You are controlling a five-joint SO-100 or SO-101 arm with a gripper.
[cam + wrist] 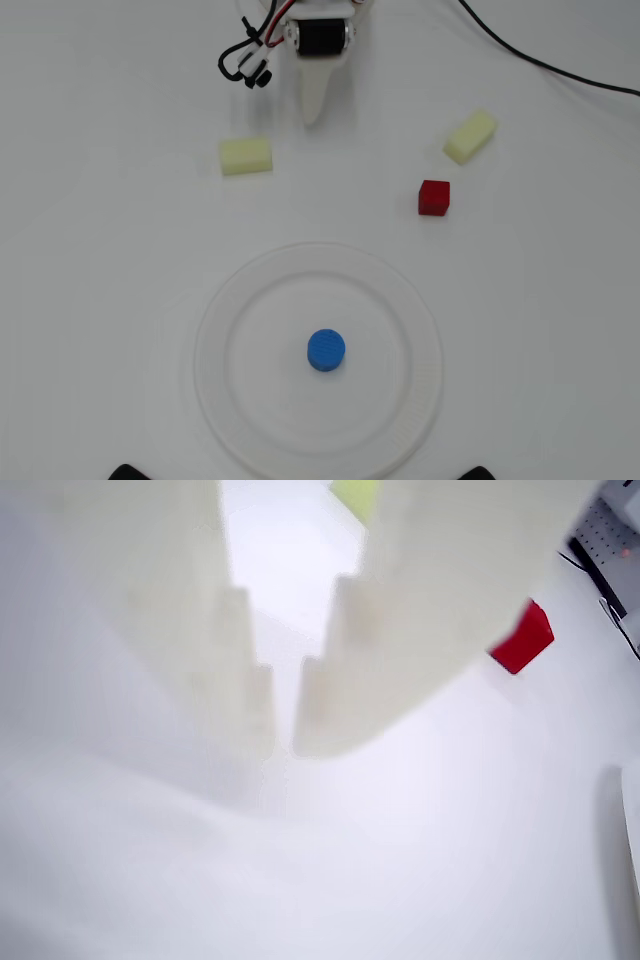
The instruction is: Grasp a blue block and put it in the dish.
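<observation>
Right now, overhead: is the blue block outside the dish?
No, the blue block sits inside the dish, near its middle.

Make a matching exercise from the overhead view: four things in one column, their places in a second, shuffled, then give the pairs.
Things:
1. blue block
2. red cube
3. gripper
4. dish

Places:
A. top centre, pointing down over bare table
B. lower centre, holding one block
C. near the middle of the dish
D. on the table, right of centre, beyond the dish rim

Pairs: 1-C, 2-D, 3-A, 4-B
</observation>
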